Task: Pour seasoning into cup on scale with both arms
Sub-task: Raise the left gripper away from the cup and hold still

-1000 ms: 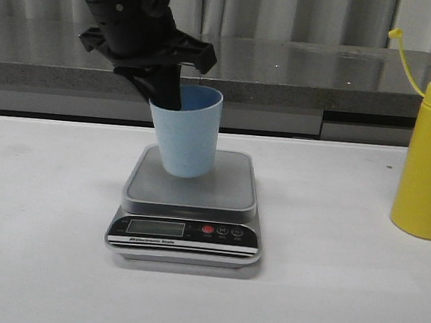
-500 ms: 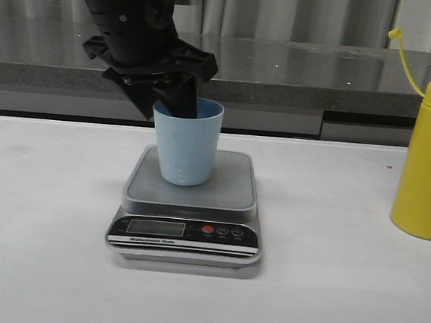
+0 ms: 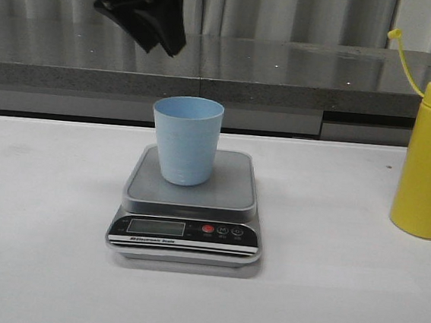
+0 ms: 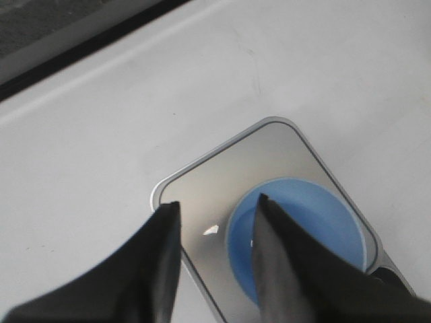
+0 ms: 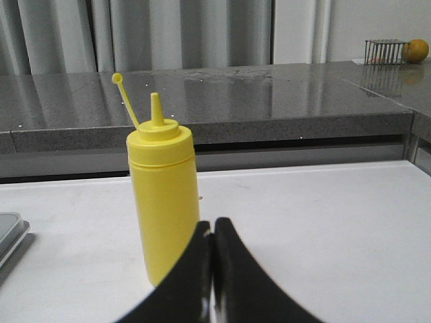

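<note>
The pale blue cup [image 3: 186, 140] stands upright and alone on the steel platform of the silver-grey scale [image 3: 186, 231]. My left gripper [image 3: 156, 22] is open and empty, well above the cup and a little to its left. In the left wrist view its jaws [image 4: 215, 208] hang apart over the cup [image 4: 303, 235] and scale platform [image 4: 202, 202]. The yellow seasoning bottle [image 3: 429, 159] stands upright at the front view's right edge, cap strap up. In the right wrist view my right gripper [image 5: 213, 225] is shut and empty just in front of the bottle [image 5: 163, 195]. The right gripper is out of the front view.
A grey stone counter [image 3: 300, 70] runs behind the white table [image 3: 325, 294]. A wire basket with an orange fruit [image 5: 417, 48] sits far off on the counter in the right wrist view.
My left gripper has let go of the cup and risen straight up, clear of it. The cup, tilted a second ago, now stands upright on the scale. The bottle has not moved.
</note>
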Robot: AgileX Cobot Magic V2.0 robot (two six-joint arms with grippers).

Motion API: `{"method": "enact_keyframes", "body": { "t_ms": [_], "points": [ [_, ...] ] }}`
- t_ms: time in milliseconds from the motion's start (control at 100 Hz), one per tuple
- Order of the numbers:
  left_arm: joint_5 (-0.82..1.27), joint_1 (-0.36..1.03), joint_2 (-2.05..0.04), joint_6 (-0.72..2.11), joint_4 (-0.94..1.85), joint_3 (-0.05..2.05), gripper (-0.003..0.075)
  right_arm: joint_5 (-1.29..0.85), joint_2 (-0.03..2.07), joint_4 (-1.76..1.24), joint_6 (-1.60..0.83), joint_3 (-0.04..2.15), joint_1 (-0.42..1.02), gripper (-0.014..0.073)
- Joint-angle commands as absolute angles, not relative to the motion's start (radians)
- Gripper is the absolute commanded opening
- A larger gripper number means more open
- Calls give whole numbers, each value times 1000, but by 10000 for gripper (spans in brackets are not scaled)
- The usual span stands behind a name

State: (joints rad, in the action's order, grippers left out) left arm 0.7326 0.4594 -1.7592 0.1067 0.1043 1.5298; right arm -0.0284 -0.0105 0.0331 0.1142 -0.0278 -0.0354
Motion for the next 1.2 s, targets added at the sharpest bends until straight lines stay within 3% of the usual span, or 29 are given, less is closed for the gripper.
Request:
{"method": "enact_keyframes", "body": {
  "t_ms": [0,100,720,1190],
  "points": [
    [691,434,-1665,95,116,1527,92,51,-33,40,112,-10,-41,-68],
    [669,404,-1608,95,118,1456,-20,51,-33,40,112,-10,-41,-68],
    [461,179,-1056,75,134,924,-20,51,-33,40,112,-10,-41,-68],
    [269,163,-653,75,134,612,-20,51,-33,40,112,-10,-41,-68]
  ]
}}
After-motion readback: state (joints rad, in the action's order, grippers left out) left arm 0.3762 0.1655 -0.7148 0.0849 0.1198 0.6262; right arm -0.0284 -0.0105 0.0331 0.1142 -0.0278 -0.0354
